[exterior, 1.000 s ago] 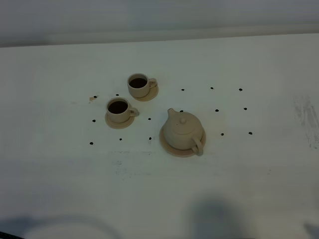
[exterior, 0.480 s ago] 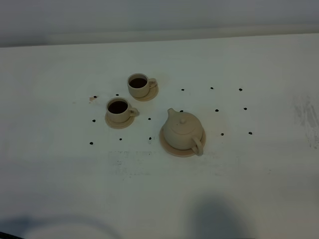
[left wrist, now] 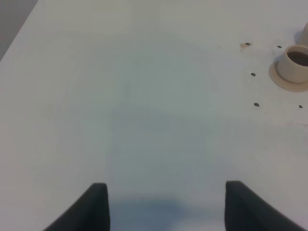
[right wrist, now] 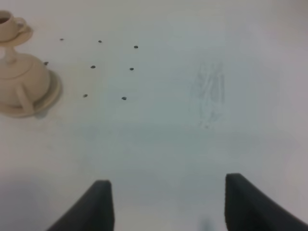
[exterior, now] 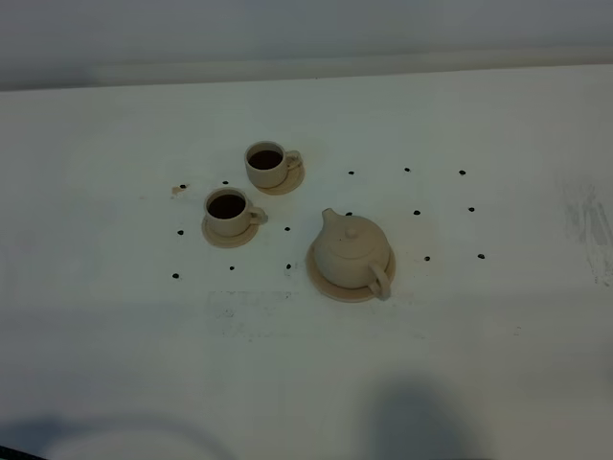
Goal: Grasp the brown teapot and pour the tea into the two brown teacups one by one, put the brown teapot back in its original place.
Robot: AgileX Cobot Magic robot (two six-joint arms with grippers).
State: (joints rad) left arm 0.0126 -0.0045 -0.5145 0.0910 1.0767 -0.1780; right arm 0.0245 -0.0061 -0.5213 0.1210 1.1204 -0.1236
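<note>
Teapot: You see the brown teapot (exterior: 351, 252) sitting on its round coaster (exterior: 330, 284). It is the biggest thing on the white table (exterior: 498, 335). Its lid knob points up.

Spout and handle: The short spout points toward the cups. The loop handle sticks out on the far side from the cups.

Cups: The two brown teacups (exterior: 246, 189) stand just beside the teapot, on the spout side. Each one sits on its own little saucer. One cup is closer to the teapot than the other. Both look dark inside, so I think they may have tea in them now.

How it will feel: The teapot looks like hard clay. I think it is a bit heavy, more so with tea in it. It looks smooth, so it could slip. It could crack if you bump it, and the lid could fall if you tip it too far.

Where to hold: Take the loop handle, one finger on each side. The round belly looks too wide and smooth to pinch.

Left gripper (left wrist: 166, 204): Its fingers stand wide apart and hold nothing. It is well away from the teapot, past the cups.

Right gripper (right wrist: 166, 202): Its fingers are spread apart too, with nothing between them. It is well away from the teapot, on the handle side.

Dots: Small black dots (exterior: 416, 212) lie on the table around the teapot.
</note>
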